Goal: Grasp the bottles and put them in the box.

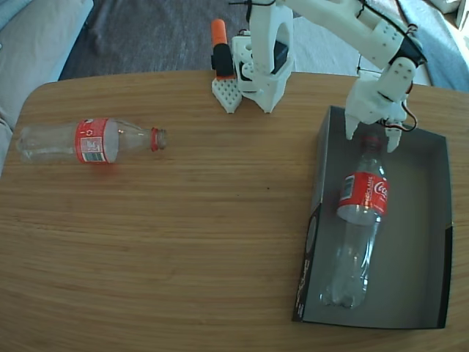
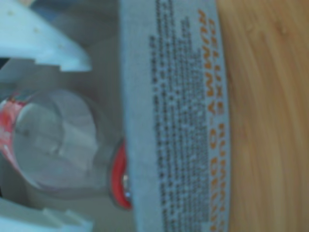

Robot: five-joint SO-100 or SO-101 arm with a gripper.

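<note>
One bottle (image 1: pixel 359 227) lies lengthwise in the box (image 1: pixel 432 242), base toward the near wall, neck toward the far wall, red label (image 1: pixel 364 194) facing up. It sits nearer the left wall in the fixed view, which leaves a bare strip of grey floor on the right; my reading is that this strip is room for the second one.

Claw (image 1: pixel 372 141) is at the neck end, one finger on either side of the red neck ring. Fingers look spread wider than the neck, with a gap on both sides, so I judge it released rather than clenched. The wrist view agrees as far as it goes: the bottle's clear shoulder (image 2: pixel 53 140) lies between two white fingers (image 2: pixel 43 38), and the box wall with its orange print (image 2: pixel 188 116) crosses just beside it. Blurred; contact cannot be ruled out.

Second bottle (image 1: pixel 88 141) lies on its side on the counter (image 1: pixel 183 242), far left in the fixed view, well apart from the box, neck pointing right, toward the box. Untouched. A neck-end grip looks workable there too.

Judgement: task about half done; one in, one to fetch.
</note>
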